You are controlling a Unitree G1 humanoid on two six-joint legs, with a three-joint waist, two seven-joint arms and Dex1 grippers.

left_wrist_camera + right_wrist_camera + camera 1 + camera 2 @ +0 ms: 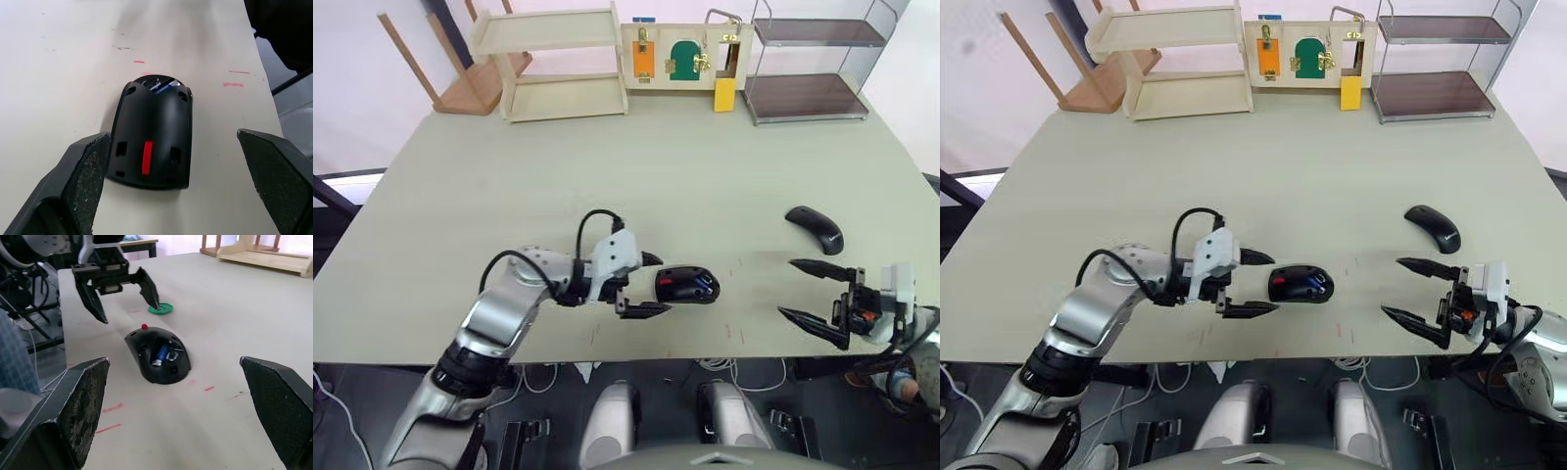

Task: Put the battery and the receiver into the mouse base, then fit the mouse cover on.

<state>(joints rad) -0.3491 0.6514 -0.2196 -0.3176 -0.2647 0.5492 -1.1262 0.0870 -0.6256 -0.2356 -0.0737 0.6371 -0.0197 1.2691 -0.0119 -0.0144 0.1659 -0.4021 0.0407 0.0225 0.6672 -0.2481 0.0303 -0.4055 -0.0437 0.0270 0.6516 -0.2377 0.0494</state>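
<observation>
Near the front edge of the pale table [509,176], slightly right of centre, lies the mouse base [686,286], a black oval body with its inner compartment exposed. The battery [160,354], blue with a pale end, sits in that compartment, and a red part [147,157] shows at the end of the base nearest the left arm. The left gripper [646,285] is beside that end, its two black fingers spread wide to either side of the base without touching it, holding nothing. The right gripper [815,293] hovers near the front right corner of the table, fingers likewise spread wide and empty, well apart from the base. The mouse cover [816,228], a glossy curved black shell, rests on the table behind the right gripper and to the right of the base, apart from both. A flat green disc [161,309] lies on the table beyond the left gripper. Wooden and wire shelves stand along the far edge.
</observation>
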